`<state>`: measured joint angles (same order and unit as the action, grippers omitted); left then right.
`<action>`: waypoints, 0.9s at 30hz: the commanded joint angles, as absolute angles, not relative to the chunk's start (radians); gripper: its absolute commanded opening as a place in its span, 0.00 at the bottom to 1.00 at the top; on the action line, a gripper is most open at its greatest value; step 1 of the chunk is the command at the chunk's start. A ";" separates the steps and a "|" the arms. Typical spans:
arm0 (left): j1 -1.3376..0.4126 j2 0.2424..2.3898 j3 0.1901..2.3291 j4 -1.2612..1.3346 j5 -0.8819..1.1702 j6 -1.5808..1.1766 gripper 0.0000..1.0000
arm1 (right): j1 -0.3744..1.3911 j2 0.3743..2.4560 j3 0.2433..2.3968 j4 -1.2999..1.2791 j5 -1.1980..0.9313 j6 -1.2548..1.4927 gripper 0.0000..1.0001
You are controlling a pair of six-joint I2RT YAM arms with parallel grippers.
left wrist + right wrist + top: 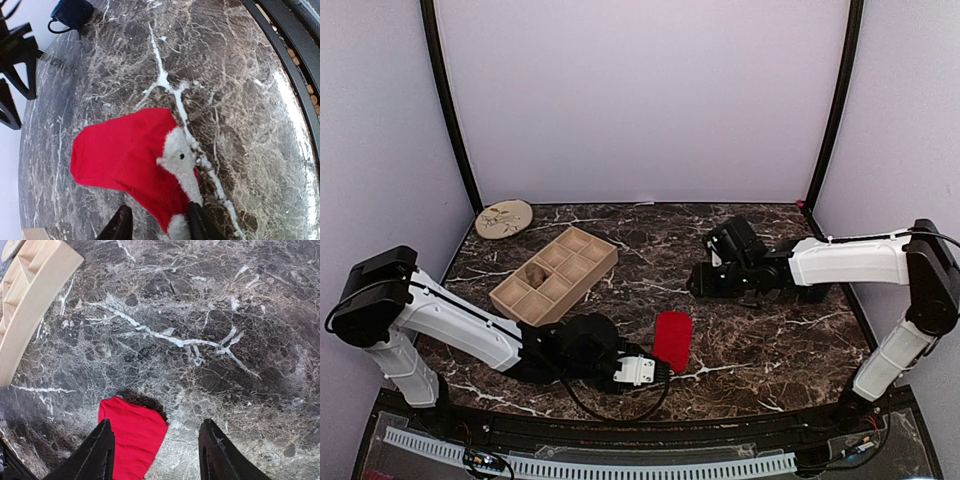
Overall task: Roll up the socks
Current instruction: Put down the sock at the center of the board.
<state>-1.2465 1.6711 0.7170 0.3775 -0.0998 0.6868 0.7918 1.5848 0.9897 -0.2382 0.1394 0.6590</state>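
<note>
You face a robot lab booth: plain lilac walls (640, 100), black corner poles (450, 110), marble-patterned table (770, 340), cable duct (590, 467) along the near edge.

Bare desk (770, 340) is lying open right of the sock (672, 340); the tray (555, 275) is blocking the left, the left hand (663, 368) crowding the sock's near end.

No writing, brand, number or sign can be read anywhere. The white patch (181, 160) on the red sock (120, 155), just ahead of the left gripper (157, 217), bears only a small dark dot, no letters.
</note>
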 commanded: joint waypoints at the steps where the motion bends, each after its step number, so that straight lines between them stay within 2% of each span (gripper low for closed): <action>1: -1.261 1.566 0.697 0.378 -0.156 0.640 0.50 | 0.809 1.639 0.999 -0.207 0.071 0.622 0.54; 12: -1.272 1.400 0.694 0.255 -0.109 0.477 0.53 | 0.844 1.748 1.046 -0.200 0.054 0.537 0.54; 17: -1.273 1.415 0.697 0.242 -0.107 0.422 0.53 | 0.846 1.791 1.066 -0.203 0.030 0.503 0.54; 27: -1.271 1.430 0.751 0.261 -0.079 0.190 0.45 | 0.853 1.760 1.036 -0.215 0.065 0.476 0.54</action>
